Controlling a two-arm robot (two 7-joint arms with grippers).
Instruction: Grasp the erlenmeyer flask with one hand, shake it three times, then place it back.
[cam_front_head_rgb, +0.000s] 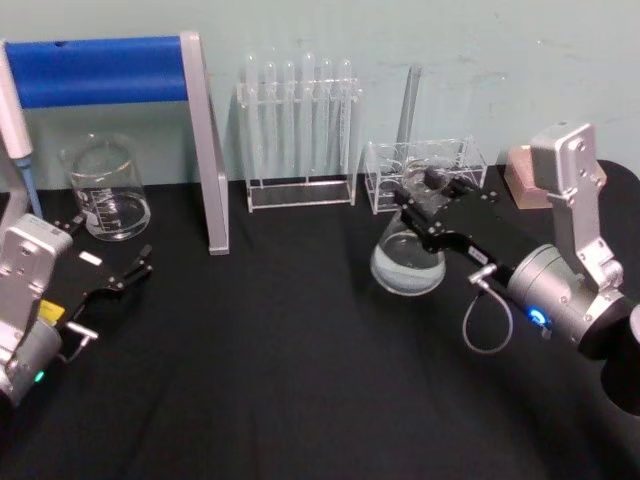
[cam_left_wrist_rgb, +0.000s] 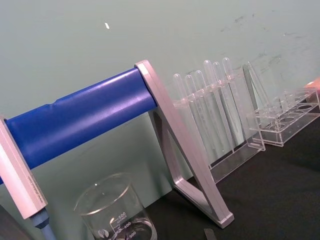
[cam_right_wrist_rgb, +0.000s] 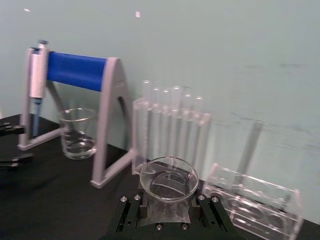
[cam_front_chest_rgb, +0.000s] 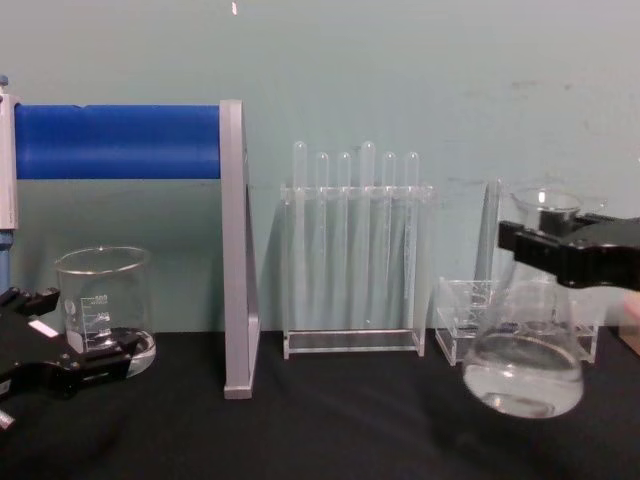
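My right gripper, a black one with two flat jaws, is at the centre right of the head view. It is closed narrow around the neck of the clear glass conical erlenmeyer flask. In the right wrist view the flared rim of the flask sits in the lower middle, and one jaw presses the neck on each side. In the chest view the flask is at the lower right. It is tilted, with some clear liquid in its wide bottom. Its base seems raised a little over the black table, but I cannot tell this for sure.

Just behind the flask stands a low clear plastic rack. More to the left is a tall clear rack with thin test tubes.

My left gripper rests low at the left edge of the head view, its two fingers apart and holding nothing. Near it, in the upper left, stands a short clear glass beaker. Beside the beaker is a grey metal stand with a blue bar.
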